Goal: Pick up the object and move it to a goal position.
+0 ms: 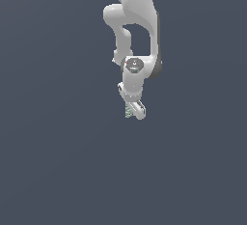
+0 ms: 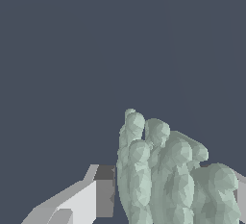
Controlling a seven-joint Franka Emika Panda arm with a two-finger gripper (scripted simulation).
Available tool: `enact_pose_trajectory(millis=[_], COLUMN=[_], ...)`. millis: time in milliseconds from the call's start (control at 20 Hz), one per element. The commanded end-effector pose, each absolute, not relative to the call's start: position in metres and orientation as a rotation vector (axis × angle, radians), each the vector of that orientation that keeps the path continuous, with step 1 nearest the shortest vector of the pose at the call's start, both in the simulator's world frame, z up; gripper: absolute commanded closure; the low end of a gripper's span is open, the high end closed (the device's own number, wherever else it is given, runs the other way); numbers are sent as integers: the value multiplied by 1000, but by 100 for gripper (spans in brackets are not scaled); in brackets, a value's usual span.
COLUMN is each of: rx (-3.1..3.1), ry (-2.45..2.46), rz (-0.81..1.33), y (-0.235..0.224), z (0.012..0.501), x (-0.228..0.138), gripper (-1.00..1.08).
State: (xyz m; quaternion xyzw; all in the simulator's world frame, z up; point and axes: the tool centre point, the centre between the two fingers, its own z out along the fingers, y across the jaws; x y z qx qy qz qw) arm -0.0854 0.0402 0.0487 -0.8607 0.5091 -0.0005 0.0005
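The object [image 1: 129, 111] is a tiny pale green speckled item hanging at the tip of the white arm in the exterior view. My gripper [image 1: 134, 111] is shut on it, tilted down toward the exterior view's right. Up close in the wrist view, the object [image 2: 168, 175] is a lumpy pale green cluster. It fills the space between one grey-padded finger [image 2: 103, 192] and the edge of the other finger [image 2: 240, 194]. No surface shows under it.
Only a flat dark blue-grey background surrounds the arm [image 1: 137, 21] in both views. No other objects, containers or edges show.
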Motion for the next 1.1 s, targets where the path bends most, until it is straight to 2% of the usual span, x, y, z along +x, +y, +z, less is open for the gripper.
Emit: enact_pose_trajectory(millis=[0, 500, 1050], rx=[-2704, -2703, -2704], ry=[1600, 1599, 1599], rz=[0, -1, -1], y=[40, 18, -79], z=[48, 49, 50], x=[-86, -78, -45], gripper=[108, 108, 108])
